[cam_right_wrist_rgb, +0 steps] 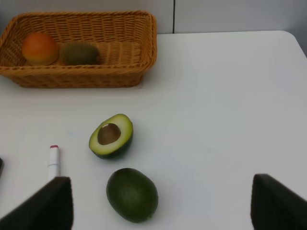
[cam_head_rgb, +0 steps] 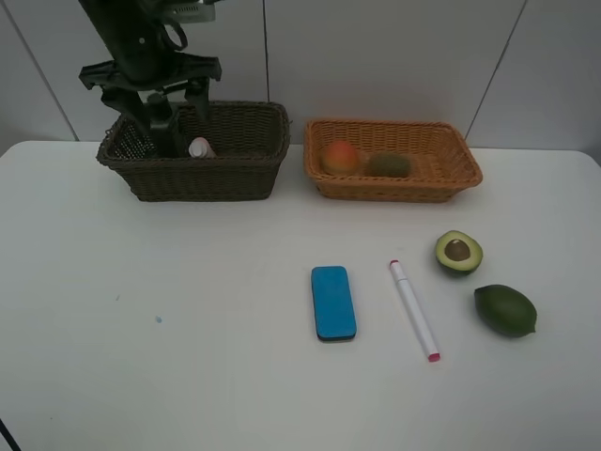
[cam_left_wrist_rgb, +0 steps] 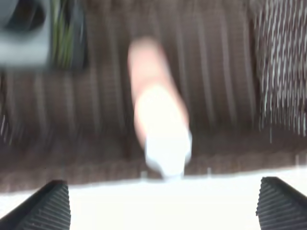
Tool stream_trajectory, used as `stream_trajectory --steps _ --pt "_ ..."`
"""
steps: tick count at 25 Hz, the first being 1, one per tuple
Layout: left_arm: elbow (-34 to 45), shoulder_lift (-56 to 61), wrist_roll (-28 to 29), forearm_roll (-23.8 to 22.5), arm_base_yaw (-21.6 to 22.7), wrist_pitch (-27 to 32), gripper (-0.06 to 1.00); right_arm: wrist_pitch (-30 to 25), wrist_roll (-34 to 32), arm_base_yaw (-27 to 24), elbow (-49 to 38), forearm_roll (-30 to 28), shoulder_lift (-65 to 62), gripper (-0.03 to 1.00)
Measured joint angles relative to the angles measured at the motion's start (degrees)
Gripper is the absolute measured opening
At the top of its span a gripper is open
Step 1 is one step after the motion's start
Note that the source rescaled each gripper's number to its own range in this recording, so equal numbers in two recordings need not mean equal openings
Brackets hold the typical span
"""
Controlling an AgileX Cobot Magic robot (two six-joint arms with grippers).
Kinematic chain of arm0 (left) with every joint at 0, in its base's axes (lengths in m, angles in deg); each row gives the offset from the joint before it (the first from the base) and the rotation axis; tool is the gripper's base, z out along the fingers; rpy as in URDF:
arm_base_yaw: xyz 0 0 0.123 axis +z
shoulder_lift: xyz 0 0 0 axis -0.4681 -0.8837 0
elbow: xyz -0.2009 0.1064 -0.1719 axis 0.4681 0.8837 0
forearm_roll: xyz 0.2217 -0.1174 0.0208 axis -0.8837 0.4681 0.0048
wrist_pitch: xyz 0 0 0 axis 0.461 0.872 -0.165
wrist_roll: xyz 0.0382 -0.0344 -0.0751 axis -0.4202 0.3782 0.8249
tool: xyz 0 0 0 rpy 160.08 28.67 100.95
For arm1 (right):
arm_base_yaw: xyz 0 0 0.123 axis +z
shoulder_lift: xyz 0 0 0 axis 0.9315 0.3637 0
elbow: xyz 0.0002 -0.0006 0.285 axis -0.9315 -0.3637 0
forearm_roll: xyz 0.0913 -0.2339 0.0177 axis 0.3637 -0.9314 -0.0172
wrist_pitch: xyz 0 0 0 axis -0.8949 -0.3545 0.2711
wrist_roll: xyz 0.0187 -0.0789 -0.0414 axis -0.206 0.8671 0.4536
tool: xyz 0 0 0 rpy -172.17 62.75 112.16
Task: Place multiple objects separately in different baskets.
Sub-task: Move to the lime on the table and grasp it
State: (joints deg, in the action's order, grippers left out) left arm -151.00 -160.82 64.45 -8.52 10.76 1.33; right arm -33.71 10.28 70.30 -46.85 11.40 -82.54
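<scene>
Left of the blue eraser (cam_head_rgb: 333, 302) the table (cam_head_rgb: 141, 329) lay bare; to its right the marker (cam_head_rgb: 414, 310), halved avocado (cam_head_rgb: 458, 252) and whole avocado (cam_head_rgb: 505, 310) crowded the way.

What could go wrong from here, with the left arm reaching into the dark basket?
1. The open left fingers sit close to the small pink bottle inside the dark basket; lifting out could catch the bottle or the rim.
2. The whole avocado lies near the halved avocado; a grasp may nudge one, and the round one might roll.
</scene>
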Motion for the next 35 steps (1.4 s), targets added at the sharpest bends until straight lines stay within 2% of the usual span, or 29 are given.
stream_trajectory --steps 2,4,10,17,25,30,35 --pt "-2.0 0.4 -1.5 0.5 0.0 8.0 0.94 0.0 0.0 0.0 0.0 0.0 0.0 0.92" --pt "-1.9 1.0 -2.7 0.5 0.0 10.3 0.94 0.0 0.0 0.0 0.0 0.0 0.0 0.92" --pt "8.8 8.6 -3.9 0.1 2.2 10.8 0.94 0.0 0.0 0.0 0.0 0.0 0.0 0.92" --pt "27.4 27.5 -3.9 -1.0 8.4 10.8 0.94 0.0 0.0 0.0 0.0 0.0 0.0 0.92" --pt "47.0 51.1 -3.9 1.6 8.7 10.8 0.94 0.0 0.0 0.0 0.0 0.0 0.0 0.92" --pt "56.2 66.7 -4.2 1.6 8.7 10.9 0.94 0.0 0.0 0.0 0.0 0.0 0.0 0.92" --pt "62.9 82.7 -8.4 1.8 8.7 11.0 0.94 0.0 0.0 0.0 0.0 0.0 0.0 0.92"
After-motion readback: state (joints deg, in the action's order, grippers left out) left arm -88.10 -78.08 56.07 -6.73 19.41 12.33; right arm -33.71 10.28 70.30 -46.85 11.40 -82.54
